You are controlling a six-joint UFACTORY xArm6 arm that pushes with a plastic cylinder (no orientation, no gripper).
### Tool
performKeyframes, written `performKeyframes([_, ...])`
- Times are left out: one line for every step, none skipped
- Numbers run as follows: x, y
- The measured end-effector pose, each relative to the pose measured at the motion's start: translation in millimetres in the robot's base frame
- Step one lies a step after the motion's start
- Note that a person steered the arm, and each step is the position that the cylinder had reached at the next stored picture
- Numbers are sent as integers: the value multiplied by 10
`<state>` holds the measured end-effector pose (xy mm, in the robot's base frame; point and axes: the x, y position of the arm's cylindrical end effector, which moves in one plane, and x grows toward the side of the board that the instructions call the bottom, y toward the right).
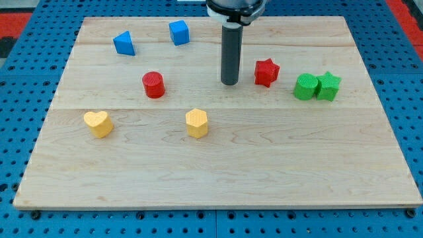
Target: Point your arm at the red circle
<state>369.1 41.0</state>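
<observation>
My tip (229, 83) rests on the wooden board (218, 165) just beside the red star (266, 72), on its left in the view; being a bare rod, it has nothing to open or close and holds nothing. The red circle (153, 84) stands well apart toward the view's left, so I'd slide straight left and stop short without nudging it. It's an upright cylinder, axis vertical, with no facing direction I can make out.
</observation>
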Motion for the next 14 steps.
performKeyframes([-92,628])
performKeyframes([-166,1024])
performKeyframes([-347,1207])
performKeyframes([-503,869])
performKeyframes([-952,334])
performKeyframes([-1028,22])
performKeyframes([-1026,-117])
performKeyframes([-1026,-215])
performKeyframes([-1026,-316])
performKeyframes([-892,-309])
performKeyframes([-659,-307])
performKeyframes([-301,-532])
performKeyframes([172,-809])
performKeyframes([707,-1094])
